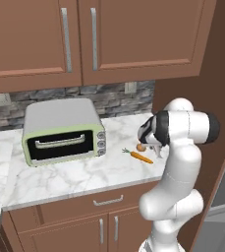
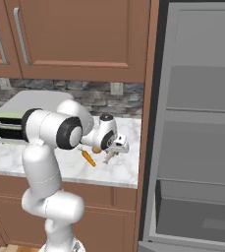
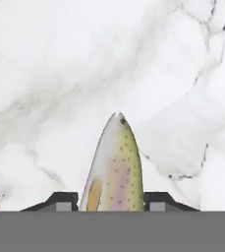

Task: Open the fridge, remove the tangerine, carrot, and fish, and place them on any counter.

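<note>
While the hand hangs low over the marble table (image 1: 74,177), I see the fish (image 3: 115,170) lying between the two fingers (image 3: 62,202), head pointing away from the camera. The finger tips stand just beside its flanks; I cannot tell whether they pinch it or have let go, nor whether the fish touches the table. The carrot (image 1: 140,156) lies on the table just beside the hand, green top toward the toaster oven (image 1: 62,130). The tangerine (image 1: 141,147) sits just behind the carrot, partly hidden by the wrist. Fridge (image 2: 197,123) door open, grey shelves showing, right of the table.
</note>
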Controlling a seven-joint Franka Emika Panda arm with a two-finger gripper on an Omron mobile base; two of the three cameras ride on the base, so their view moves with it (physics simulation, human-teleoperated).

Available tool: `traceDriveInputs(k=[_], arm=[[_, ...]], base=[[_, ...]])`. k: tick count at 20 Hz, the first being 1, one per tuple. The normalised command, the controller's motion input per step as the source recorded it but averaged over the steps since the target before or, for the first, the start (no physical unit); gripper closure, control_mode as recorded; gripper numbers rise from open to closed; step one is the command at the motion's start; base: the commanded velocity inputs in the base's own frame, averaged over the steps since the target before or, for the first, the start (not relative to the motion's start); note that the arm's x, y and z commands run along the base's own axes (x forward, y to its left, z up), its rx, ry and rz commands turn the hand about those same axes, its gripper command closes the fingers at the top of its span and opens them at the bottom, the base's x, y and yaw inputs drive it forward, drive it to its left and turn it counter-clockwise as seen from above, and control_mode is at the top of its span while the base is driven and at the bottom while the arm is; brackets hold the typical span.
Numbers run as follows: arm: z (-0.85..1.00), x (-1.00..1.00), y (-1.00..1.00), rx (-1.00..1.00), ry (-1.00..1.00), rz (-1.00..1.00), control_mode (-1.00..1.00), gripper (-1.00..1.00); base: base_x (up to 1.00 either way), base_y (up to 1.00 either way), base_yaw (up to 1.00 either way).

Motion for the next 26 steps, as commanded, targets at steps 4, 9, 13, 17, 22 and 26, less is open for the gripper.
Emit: traceDriveInputs(k=[4, 9, 13, 17, 22, 26], arm=[[-0.02, 0.1, -0.04, 0.0, -0.15, 0.0, -1.0, -1.0], [0.13, -0.18, 0.0, 0.0, -0.21, 0.0, -1.0, -1.0], [0.63, -0.5, 0.03, 0.0, -0.21, 0.0, -1.0, -1.0], [0.94, -0.58, 0.01, 0.0, -0.08, 0.0, -1.0, -1.0], [1.0, -0.48, 0.04, 0.0, 0.0, 0.0, -1.0, -1.0], [1.0, -0.59, 0.2, 0.0, 0.0, 0.03, -1.0, -1.0]], base=[[0.0, 0.0, 0.0], [0.0, 0.0, 0.0], [0.0, 0.0, 0.0], [0.0, 0.0, 0.0], [0.0, 0.0, 0.0], [0.0, 0.0, 0.0]])
